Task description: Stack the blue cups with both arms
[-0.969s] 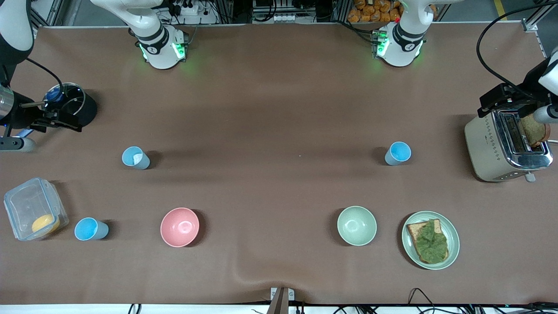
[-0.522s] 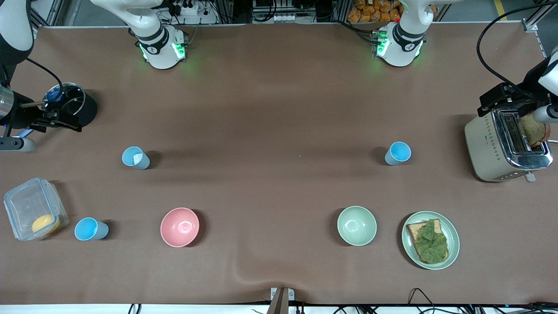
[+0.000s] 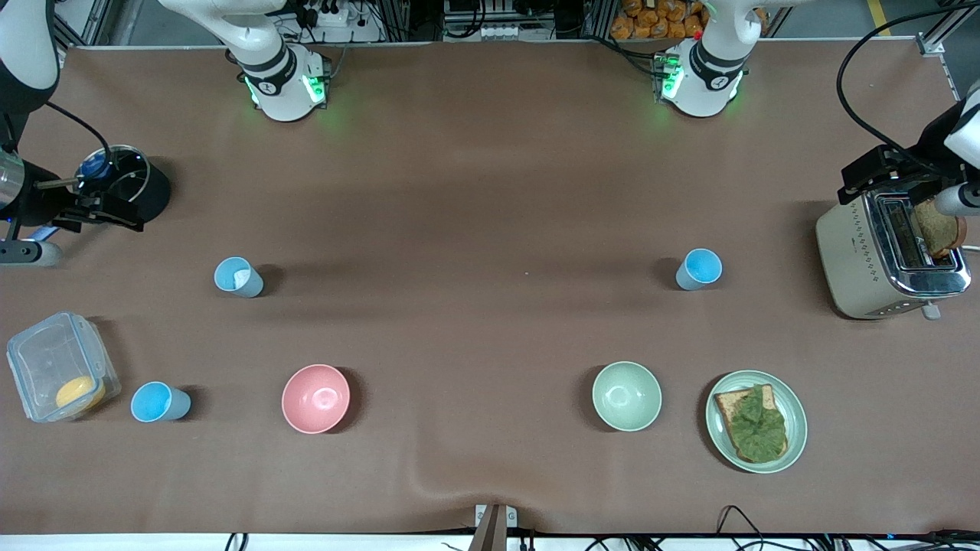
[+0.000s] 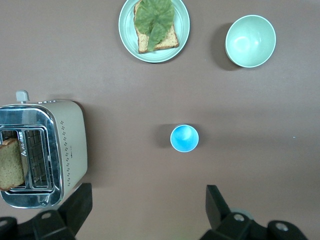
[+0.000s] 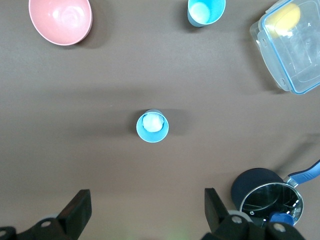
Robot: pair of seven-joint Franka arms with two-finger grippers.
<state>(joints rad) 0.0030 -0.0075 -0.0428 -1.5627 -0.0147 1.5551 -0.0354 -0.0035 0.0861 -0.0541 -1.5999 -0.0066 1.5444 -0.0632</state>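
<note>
Blue cups (image 3: 238,277) (image 3: 698,269) apart, left end effector (image 4: 145,212) splayed, right end effector (image 5: 145,212) splayed

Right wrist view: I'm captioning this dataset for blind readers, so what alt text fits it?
The open right gripper hangs over a small light-blue plastic cup with a whitish inside, upright on the brown table. Around it stand a pink bowl, another blue cup, a clear lidded container and a dark pot.

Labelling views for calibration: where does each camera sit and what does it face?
Front: high across the table, facing both arm bases, whole tabletop.
Left wrist: high, looking straight down at a blue cup; open left gripper fingers show.
Right wrist: high, straight down at the paler cup; open right gripper fingers show.
Shared: front and left wrist both show the toaster.
</note>
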